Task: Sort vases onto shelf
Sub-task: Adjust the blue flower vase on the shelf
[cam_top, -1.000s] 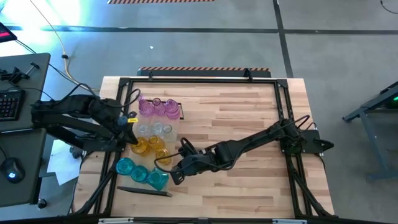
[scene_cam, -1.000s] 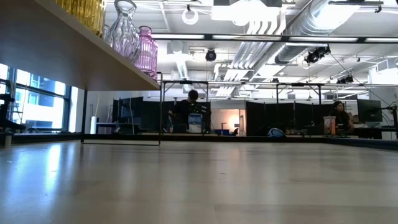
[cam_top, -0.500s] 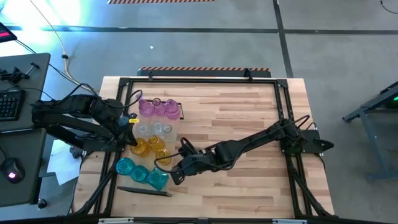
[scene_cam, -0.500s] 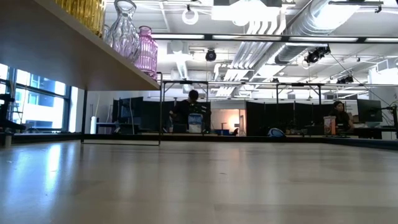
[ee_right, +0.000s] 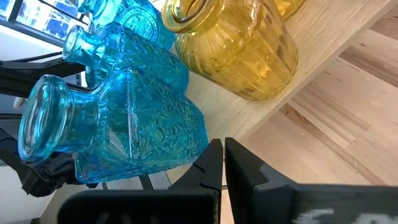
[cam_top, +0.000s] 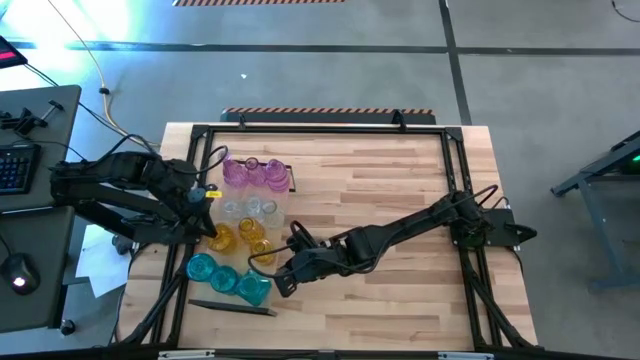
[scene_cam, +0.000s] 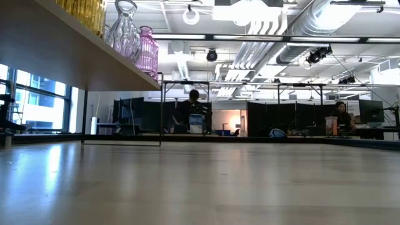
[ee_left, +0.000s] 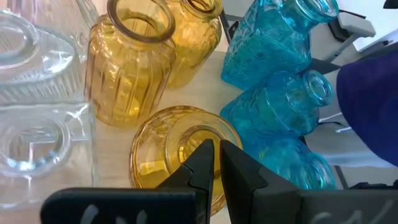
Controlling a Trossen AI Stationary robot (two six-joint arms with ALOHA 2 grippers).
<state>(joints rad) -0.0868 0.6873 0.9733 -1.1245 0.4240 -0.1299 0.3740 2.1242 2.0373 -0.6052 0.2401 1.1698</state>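
My left gripper (ee_left: 214,163) sits directly above the mouth of a round amber vase (ee_left: 174,155), its two fingers nearly pressed together with only a thin slit between them; I cannot tell whether they touch the glass rim. That vase stands on the shelf (cam_top: 283,205), at the shelf's left edge in the amber row (cam_top: 240,236). Beside it on the shelf are a ribbed amber vase (ee_left: 127,68) and another amber one behind that, with clear vases (ee_left: 37,93) on one side and the teal vases (ee_left: 280,81) on the other.

My right gripper (ee_right: 222,163) is pressed fully together and holds nothing. It hovers just off the shelf's right edge, near a teal vase (ee_right: 112,124) and a fat amber vase (ee_right: 239,46) standing on the board.

From overhead, the shelf carries four colour rows: pink vases (cam_top: 253,172) farthest back, then clear (cam_top: 250,209), then amber, then teal (cam_top: 228,278) nearest the front. From table height I see the shelf's underside (scene_cam: 69,59) with amber, clear and pink glass above it.
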